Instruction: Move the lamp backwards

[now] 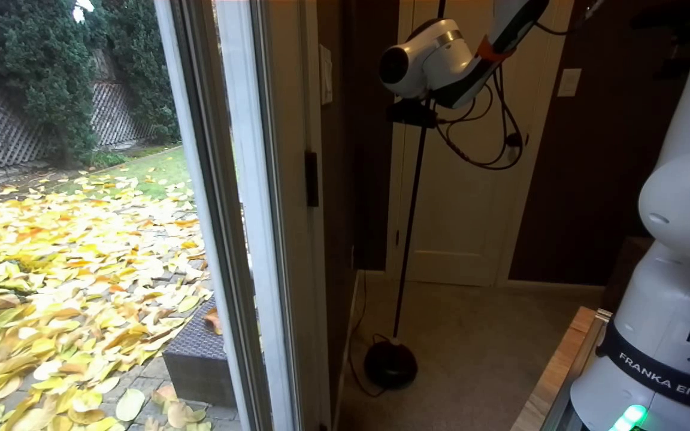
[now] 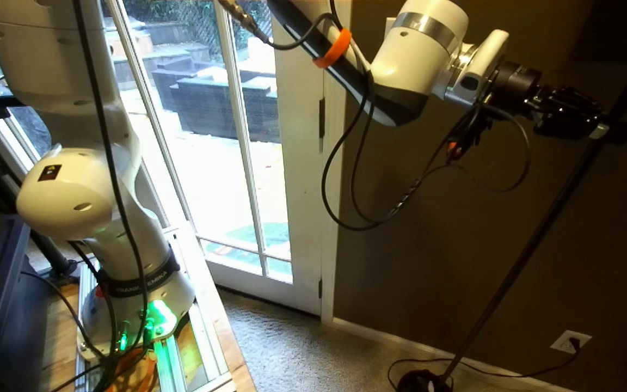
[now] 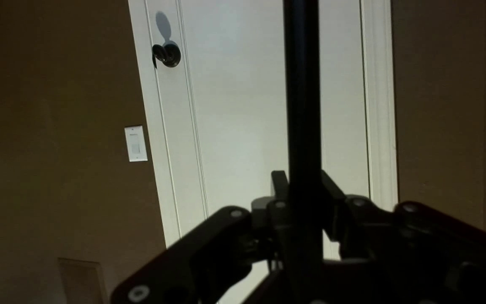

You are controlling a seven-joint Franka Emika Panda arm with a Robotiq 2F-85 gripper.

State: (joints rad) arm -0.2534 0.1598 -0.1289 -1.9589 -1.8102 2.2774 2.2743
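We observe the gripper (image 3: 305, 181) with jaws pinching the lamp (image 2: 532, 245) at its pole (image 3: 303, 93); round base (image 1: 391, 364) on carpet (image 1: 471, 371), apart from the edge of the wooden counter (image 1: 554, 374).

Lamp pole (image 1: 409, 233) between jaws, before door (image 3: 234, 105); base (image 1: 390, 363) on carpet (image 1: 477, 341), near wall (image 2: 428, 272).

Every view cuts off the top of the lamp (image 3: 303, 93); up close, the blurred claw (image 3: 305, 185) seems to merge with it.
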